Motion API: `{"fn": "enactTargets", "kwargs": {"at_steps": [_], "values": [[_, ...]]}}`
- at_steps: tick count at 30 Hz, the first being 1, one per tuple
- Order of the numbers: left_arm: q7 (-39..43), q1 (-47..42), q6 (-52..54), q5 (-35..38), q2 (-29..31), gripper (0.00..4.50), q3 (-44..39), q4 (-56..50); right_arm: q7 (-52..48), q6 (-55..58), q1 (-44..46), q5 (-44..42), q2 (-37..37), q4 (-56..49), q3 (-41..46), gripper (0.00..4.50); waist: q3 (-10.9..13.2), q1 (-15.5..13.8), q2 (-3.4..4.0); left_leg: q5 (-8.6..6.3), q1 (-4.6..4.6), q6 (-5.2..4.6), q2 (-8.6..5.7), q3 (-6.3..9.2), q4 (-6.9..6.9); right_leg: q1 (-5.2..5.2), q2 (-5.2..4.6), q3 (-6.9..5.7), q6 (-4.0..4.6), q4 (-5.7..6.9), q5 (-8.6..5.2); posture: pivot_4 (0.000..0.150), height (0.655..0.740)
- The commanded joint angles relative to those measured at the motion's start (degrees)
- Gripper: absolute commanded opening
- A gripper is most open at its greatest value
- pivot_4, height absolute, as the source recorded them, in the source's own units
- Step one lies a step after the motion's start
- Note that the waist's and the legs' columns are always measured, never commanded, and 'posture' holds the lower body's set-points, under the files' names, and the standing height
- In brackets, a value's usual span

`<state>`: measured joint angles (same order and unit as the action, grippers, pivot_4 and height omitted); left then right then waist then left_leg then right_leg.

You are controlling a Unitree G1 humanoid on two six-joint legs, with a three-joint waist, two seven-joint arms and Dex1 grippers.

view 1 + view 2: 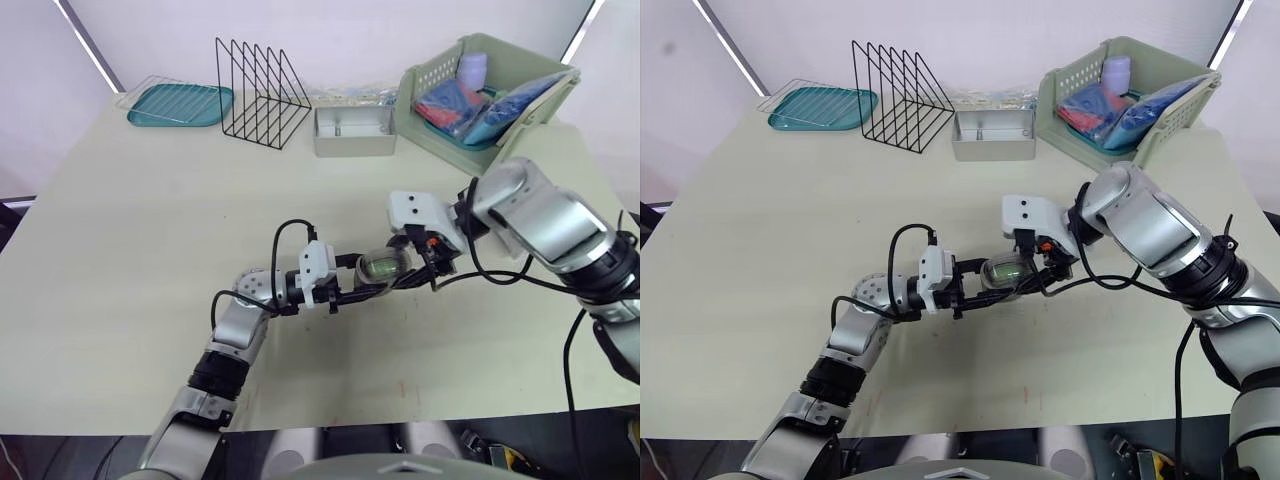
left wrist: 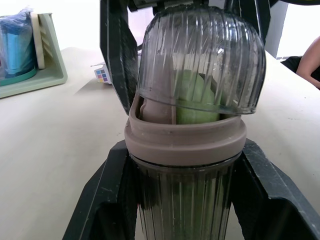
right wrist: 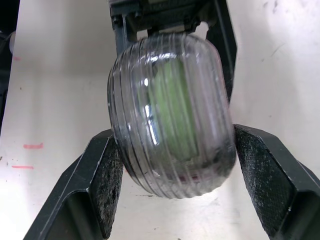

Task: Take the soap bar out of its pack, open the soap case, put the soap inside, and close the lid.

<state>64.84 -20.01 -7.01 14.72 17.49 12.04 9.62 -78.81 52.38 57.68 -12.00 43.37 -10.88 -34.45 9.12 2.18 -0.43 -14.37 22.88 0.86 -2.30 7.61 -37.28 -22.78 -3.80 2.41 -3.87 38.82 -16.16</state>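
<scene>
The soap case (image 1: pixel 380 266) is a ribbed, clear grey shell held just above the table's middle, with the green soap bar (image 2: pixel 192 97) inside it. My left gripper (image 1: pixel 372 282) is shut on the case's base (image 2: pixel 182 200), its fingers (image 2: pixel 105 200) clamping both sides below the brown rim. My right gripper (image 1: pixel 420 262) is part open around the domed lid (image 3: pixel 170 115) from the opposite end, its pads (image 3: pixel 107 170) not yet pressing the lid's sides. In the left wrist view the lid (image 2: pixel 200 60) sits tilted on the rim, with a gap on one side.
A green basket (image 1: pixel 440 130) with blue and red packs stands at the back right. Beside it is a grey metal tray (image 1: pixel 354 133), then a black wire rack (image 1: pixel 262 92) and a teal tray (image 1: pixel 180 104). A person's arm (image 2: pixel 310 55) shows beyond the table.
</scene>
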Motion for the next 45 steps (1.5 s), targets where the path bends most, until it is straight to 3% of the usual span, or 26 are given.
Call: {"fn": "enactTargets", "kwargs": {"at_steps": [1, 45], "values": [[0.1, -0.2, -1.3, 0.8, -0.1, 1.90, 0.3, -3.3, 0.0, -0.1, 1.3, -0.5, 0.3, -1.8, 2.3, 3.45, 0.0, 0.0, 0.00, 0.00, 0.00, 0.00, 0.00, 0.00, 0.00, 0.00, 0.00, 0.00, 0.00, 0.00, 0.00, 0.150, 0.7400], [-0.1, -0.2, -1.6, 0.5, 0.0, 1.90, 1.0, -3.0, 0.2, 0.2, 1.2, -0.9, 1.7, -1.8, 2.7, 3.45, 0.0, 0.0, 0.00, 0.00, 0.00, 0.00, 0.00, -0.01, 0.00, 0.00, 0.00, 0.00, 0.00, 0.00, 0.00, 0.150, 0.7400]]}}
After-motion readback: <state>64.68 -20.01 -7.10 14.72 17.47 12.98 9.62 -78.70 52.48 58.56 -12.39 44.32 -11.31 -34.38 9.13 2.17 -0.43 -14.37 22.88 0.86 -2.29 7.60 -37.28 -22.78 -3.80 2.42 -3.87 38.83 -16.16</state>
